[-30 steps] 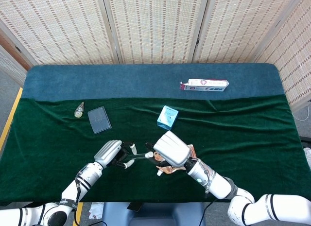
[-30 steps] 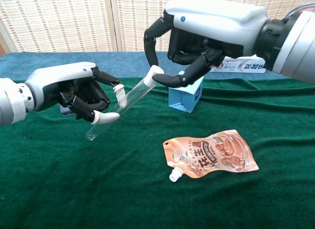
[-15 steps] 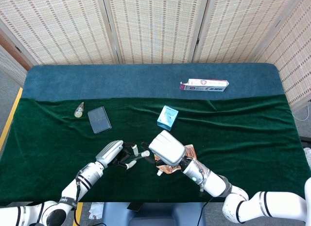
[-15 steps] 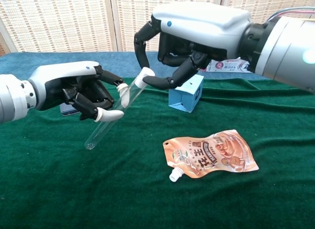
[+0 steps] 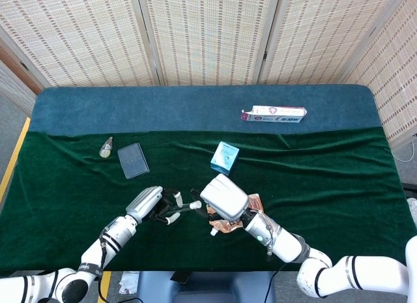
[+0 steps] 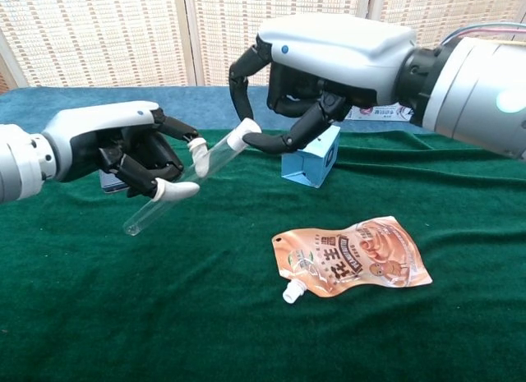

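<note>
Two hands meet on one clear test tube (image 6: 178, 187), which hangs in the air at the left centre of the chest view, above the green cloth (image 6: 123, 316). We see the left hand (image 6: 115, 152) with its fingers curled around the middle of the tube, thumb and a fingertip pressing on it from two sides, so this hand carries the weight. The right hand (image 6: 329, 66) comes from the upper right of the frame and pinches only the upper end of the tube between thumb and a finger; the other fingers are bent under the palm. We think the tube is held tilted, white-capped end up toward the right hand and rounded end down to the lower left, because each hand takes a different part of it. The tube looks empty; we see no liquid inside.

Below the right hand, in the lower centre, a spouted orange pouch (image 6: 353, 259) lies flat on the cloth with its small white cap on; what it contains we cannot tell. Behind the hands a small blue box (image 6: 316, 167) stands with one end open. In the head view a toothpaste box (image 5: 273, 114) lies at the upper right, and a dark flat case (image 5: 133, 160) and a small bottle (image 5: 106, 146) lie at the left.
</note>
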Robot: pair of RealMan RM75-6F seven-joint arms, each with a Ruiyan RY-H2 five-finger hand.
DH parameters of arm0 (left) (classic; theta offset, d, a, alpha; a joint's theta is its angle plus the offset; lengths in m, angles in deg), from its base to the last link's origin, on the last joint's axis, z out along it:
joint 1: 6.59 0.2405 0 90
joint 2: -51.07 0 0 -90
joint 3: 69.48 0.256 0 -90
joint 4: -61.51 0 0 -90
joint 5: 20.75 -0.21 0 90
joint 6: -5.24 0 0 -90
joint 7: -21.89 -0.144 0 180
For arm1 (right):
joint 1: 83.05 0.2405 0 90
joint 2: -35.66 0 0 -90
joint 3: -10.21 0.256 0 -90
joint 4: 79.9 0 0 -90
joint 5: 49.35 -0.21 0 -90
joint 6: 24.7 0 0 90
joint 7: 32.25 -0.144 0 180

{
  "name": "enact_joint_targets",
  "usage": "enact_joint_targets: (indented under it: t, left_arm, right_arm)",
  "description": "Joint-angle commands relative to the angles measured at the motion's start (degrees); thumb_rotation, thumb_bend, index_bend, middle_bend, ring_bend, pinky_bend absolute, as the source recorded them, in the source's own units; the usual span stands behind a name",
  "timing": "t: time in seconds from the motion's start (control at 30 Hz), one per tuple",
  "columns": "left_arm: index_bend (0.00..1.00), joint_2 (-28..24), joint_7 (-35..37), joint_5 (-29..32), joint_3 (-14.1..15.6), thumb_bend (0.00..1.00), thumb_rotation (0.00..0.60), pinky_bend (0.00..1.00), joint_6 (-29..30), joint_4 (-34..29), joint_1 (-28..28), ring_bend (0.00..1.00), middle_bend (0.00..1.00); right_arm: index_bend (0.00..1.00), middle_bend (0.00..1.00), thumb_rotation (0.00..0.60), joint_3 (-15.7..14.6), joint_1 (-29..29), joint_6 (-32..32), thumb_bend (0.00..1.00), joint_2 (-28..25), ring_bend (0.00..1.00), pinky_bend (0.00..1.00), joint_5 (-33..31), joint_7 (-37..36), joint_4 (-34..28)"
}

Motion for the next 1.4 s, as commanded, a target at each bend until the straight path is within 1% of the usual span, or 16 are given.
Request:
enact_joint_targets:
  t: [0.03,0.07,0.13,0.23,0.37,0.47,0.67,0.77,0.93,1.03,1.2,1.37,1.4]
  left_arm:
    - [0.77,-0.1,-0.4,-0.1,0.4,0.56,0.6,0.8,0.3,0.4,0.2,0.85,0.93]
    - [0.77,-0.2,-0.6,-0.1,0.6,0.56,0.6,0.8,0.3,0.7,0.3,0.85,0.93]
    - [0.77,-0.3,-0.9,-0.2,0.9,0.56,0.6,0.8,0.4,1.1,0.4,0.85,0.93]
    - [0.77,-0.6,-1.5,-0.2,1.4,0.56,0.6,0.8,0.4,2.0,0.5,0.85,0.93]
    - [0.77,-0.3,-5.3,-1.1,2.8,0.56,0.6,0.8,1.7,4.8,0.7,0.85,0.93]
    - [0.77,0.5,-9.5,-1.5,3.6,0.56,0.6,0.8,3.5,7.1,0.8,0.85,0.93]
    - [0.77,3.8,-22.2,-0.4,5.2,0.56,0.6,0.8,7.6,12.2,0.5,0.85,0.93]
    - [0.77,6.5,-29.5,0.7,6.1,0.56,0.6,0.8,9.5,15.4,0.3,0.85,0.93]
    - [0.76,10.3,-35.5,2.5,6.3,0.56,0.6,0.8,10.7,19.2,0.0,0.85,0.93]
    - [0.74,12.1,-38.7,3.0,6.5,0.56,0.6,0.8,11.2,21.5,-0.2,0.84,0.93]
    - [0.66,14.1,-43.0,5.0,6.2,0.56,0.6,0.8,11.0,23.3,-0.7,0.84,0.93]
    - [0.53,14.6,-46.1,7.2,6.0,0.56,0.6,0.8,10.4,23.4,-1.1,0.83,0.93]
    - [0.52,14.6,-46.5,7.4,6.0,0.56,0.6,0.8,10.3,23.4,-1.1,0.83,0.93]
  right_arm:
    - [0.09,0.97,0.471,-0.1,0.0,0.4,0.7,-0.1,1.0,0.97,-0.9,-0.1,-0.1]
    - [0.04,0.97,0.472,-0.1,0.0,0.5,0.67,-0.1,1.0,0.97,-1.3,0.1,-0.1]
    - [0.0,0.97,0.472,-0.2,0.0,0.6,0.63,-0.1,1.0,0.97,-1.9,0.2,-0.3]
    - [0.0,0.97,0.47,-0.3,-0.4,0.1,0.59,-0.5,1.0,0.96,-2.3,-0.2,-0.4]
    - [0.0,0.97,0.473,-0.2,-2.0,-2.1,0.59,-3.1,1.0,0.96,-2.2,-0.9,-1.1]
    - [0.0,0.97,0.47,-0.4,-3.9,-4.3,0.59,-6.3,1.0,0.96,-2.0,-1.2,-2.4]
    - [0.0,0.97,0.472,-1.2,-8.1,-8.6,0.59,-12.4,1.0,0.96,-1.5,-2.7,-4.1]
    - [0.0,0.97,0.472,-2.1,-10.0,-10.1,0.59,-14.7,1.0,0.96,-1.0,-3.7,-4.0]
    - [0.0,0.97,0.472,-3.0,-12.0,-11.5,0.59,-16.3,1.0,0.96,-0.2,-4.8,-3.3]
    - [0.0,0.97,0.471,-3.3,-12.8,-12.0,0.59,-16.6,1.0,0.96,0.1,-5.5,-2.8]
    - [0.0,0.97,0.472,-3.4,-13.9,-12.7,0.59,-16.8,1.0,0.96,0.4,-6.6,-2.1]
    - [0.0,0.97,0.47,-3.5,-14.6,-12.9,0.59,-16.9,1.0,0.96,0.7,-7.6,-1.6]
    - [0.0,0.97,0.471,-3.5,-14.7,-13.0,0.59,-16.9,1.0,0.96,0.8,-7.7,-1.6]
